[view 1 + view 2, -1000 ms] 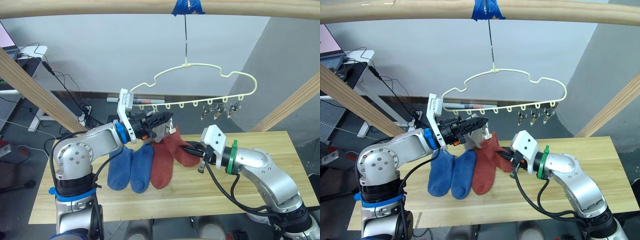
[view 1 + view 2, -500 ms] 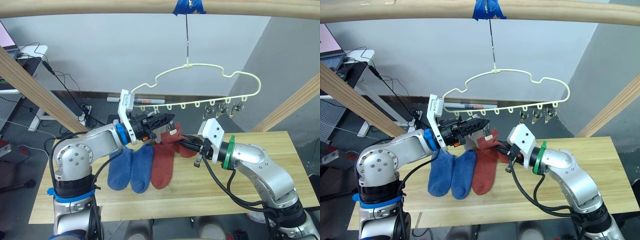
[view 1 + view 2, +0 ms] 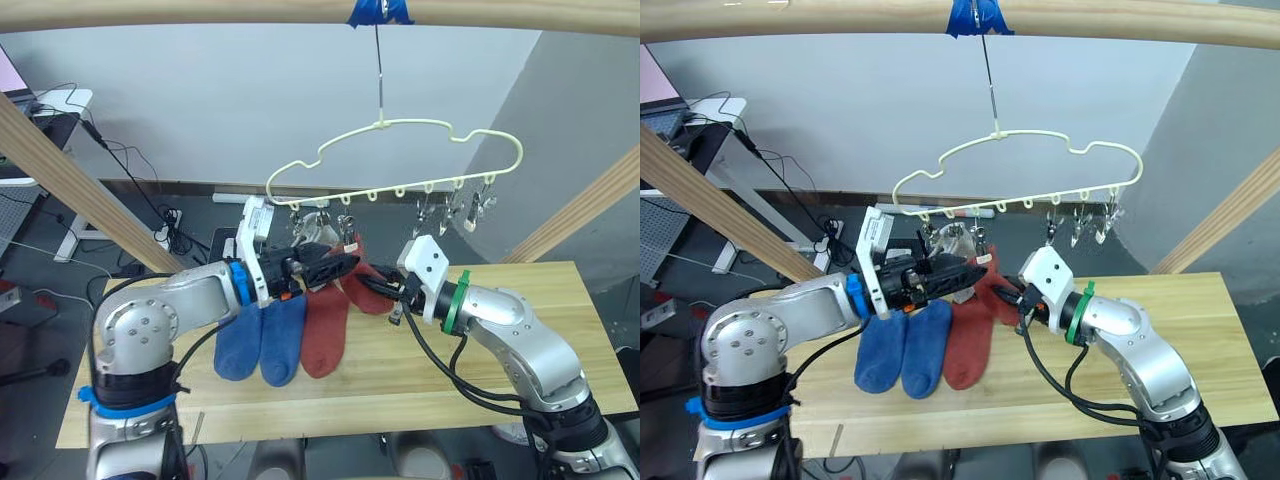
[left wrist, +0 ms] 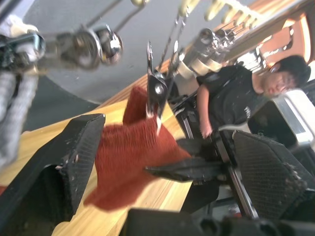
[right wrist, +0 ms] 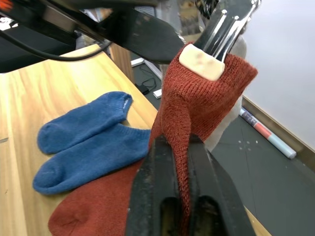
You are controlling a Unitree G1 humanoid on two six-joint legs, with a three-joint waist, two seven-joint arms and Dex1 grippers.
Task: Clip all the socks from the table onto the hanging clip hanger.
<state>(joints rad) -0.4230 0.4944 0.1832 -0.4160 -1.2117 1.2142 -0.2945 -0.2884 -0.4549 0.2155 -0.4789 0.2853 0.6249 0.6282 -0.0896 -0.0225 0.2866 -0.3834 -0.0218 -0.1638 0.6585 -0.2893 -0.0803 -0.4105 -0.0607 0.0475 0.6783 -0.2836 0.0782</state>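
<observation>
— Counting what's left on the desk (image 3: 520, 370): two blue socks (image 3: 262, 340) and one red sock (image 3: 325, 335), flat, side by side.

— And farther back? Right gripper (image 5: 179, 162) pinching second red sock (image 5: 199, 98) up at a hanger (image 3: 400, 165) clip; left gripper (image 4: 162, 162) spread around it. Grey socks (image 3: 950, 240) apparently clipped already.

Left gripper (image 3: 335, 264) gapes wide, reaching inward toward right gripper (image 3: 372, 283), whose fingers are pinched together

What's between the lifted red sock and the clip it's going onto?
Nothing visible. The right hand is shut on the red sock, and a metal clip of the clip hanger already touches the sock's raised edge. The left hand is open with its fingers either side of that clip and the sock's raised edge.
</observation>
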